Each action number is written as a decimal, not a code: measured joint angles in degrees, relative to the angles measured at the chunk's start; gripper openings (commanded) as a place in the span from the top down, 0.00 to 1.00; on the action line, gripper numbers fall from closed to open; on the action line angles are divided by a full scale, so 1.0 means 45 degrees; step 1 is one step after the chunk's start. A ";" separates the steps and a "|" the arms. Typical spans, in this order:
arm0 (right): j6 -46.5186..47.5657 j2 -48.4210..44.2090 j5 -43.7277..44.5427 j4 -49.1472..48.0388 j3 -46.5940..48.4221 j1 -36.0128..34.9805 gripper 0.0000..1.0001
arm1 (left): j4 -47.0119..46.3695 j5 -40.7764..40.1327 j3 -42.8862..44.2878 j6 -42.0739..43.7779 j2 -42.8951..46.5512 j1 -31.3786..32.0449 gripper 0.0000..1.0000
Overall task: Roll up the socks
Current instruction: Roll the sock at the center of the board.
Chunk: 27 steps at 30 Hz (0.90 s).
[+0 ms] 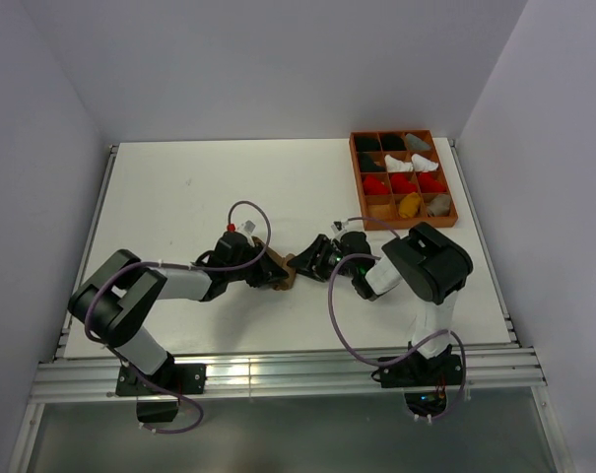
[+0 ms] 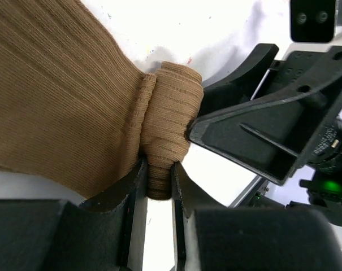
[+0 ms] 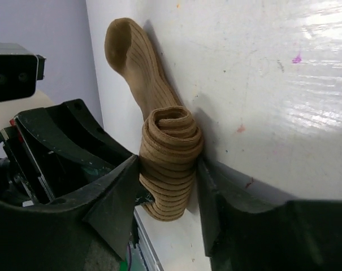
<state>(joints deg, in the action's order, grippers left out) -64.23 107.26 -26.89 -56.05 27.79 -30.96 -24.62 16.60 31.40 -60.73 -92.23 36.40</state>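
One light brown ribbed sock (image 1: 289, 273) lies on the white table between the two grippers, partly rolled. In the left wrist view its flat part (image 2: 57, 96) spreads to the left, and the tight roll (image 2: 171, 113) runs down between my left gripper (image 2: 158, 165), which is shut on the roll's end. My right gripper (image 3: 168, 162) is closing on the other end of the roll (image 3: 169, 141), with its fingers on both sides. The unrolled toe end (image 3: 131, 62) stretches away above it. From above, the left gripper (image 1: 276, 270) and right gripper (image 1: 307, 261) face each other across the sock.
An orange-brown compartment tray (image 1: 353, 169) stands at the back right. It holds rolled bundles in black, white, red, yellow and grey. The right gripper's black finger (image 2: 255, 135) sits close beside the roll in the left wrist view. Grey walls enclose the table.
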 measured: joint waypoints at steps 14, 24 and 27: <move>0.0865 -0.0690 -0.0019 0.2278 0.0690 0.0010 1.00 | 0.1336 -0.0884 0.0131 0.0976 0.0719 0.0039 0.54; 0.3065 -0.1642 0.2089 1.0710 0.4745 -0.0461 1.00 | 0.4333 -0.6479 0.0787 0.2395 0.2866 0.2812 0.51; 0.3410 -0.1564 0.2565 1.2609 0.5814 -0.0714 1.00 | 0.4639 -0.8286 0.1205 0.2948 0.2841 0.4080 0.51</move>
<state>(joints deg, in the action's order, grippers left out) -48.88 100.22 -15.35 0.69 53.95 -34.17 -3.75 -20.69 36.82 -47.46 -79.44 54.76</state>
